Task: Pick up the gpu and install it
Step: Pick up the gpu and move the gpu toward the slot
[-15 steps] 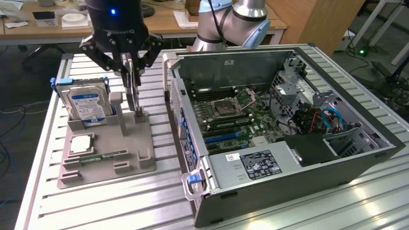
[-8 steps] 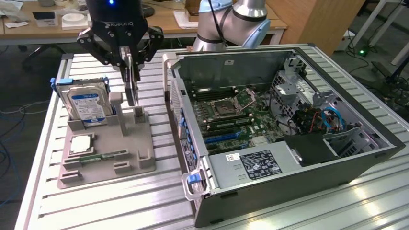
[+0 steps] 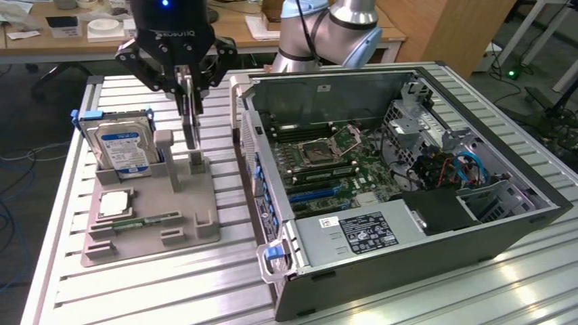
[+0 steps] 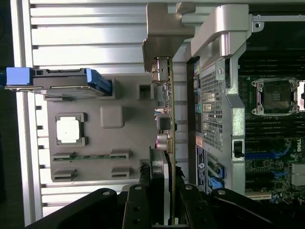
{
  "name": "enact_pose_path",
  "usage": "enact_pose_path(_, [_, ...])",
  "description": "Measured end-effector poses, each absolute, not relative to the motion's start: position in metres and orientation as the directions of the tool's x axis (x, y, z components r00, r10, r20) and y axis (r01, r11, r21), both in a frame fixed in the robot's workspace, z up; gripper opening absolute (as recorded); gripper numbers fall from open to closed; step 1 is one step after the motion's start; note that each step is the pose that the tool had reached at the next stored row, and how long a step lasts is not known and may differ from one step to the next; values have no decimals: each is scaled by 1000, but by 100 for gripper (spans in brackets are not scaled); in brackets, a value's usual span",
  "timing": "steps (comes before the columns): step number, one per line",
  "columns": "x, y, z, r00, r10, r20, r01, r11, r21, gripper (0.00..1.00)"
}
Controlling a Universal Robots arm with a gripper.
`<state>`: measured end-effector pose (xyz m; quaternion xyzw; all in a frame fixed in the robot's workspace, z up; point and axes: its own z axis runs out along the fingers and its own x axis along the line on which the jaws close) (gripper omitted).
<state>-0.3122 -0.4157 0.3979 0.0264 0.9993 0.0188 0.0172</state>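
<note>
Black open-sided computer case [image 3: 397, 203]: on slatted aluminium table [image 3: 162, 291], toward the exterior view's right edge.
Grey plastic parts tray [image 3: 153, 203]: just beside case.
Black gripper [image 3: 188, 101]: clamped on thin green, silver-bracketed gpu [image 4: 167, 109], upright and edge-on over tray's case-side edge.

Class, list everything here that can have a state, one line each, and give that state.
hand, shut on the gpu
gpu, upright, gripped, over the tray, not in the case
hard drive, standing upright in the tray
processor, lying flat in its tray recess
memory stick, standing on its long edge in the tray
case, on its side, open
</note>
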Motion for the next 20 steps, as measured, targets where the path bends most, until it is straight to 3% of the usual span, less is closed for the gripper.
enact_pose_path(20, [-299,-416,407,-998,53,-34,52,998,34,28])
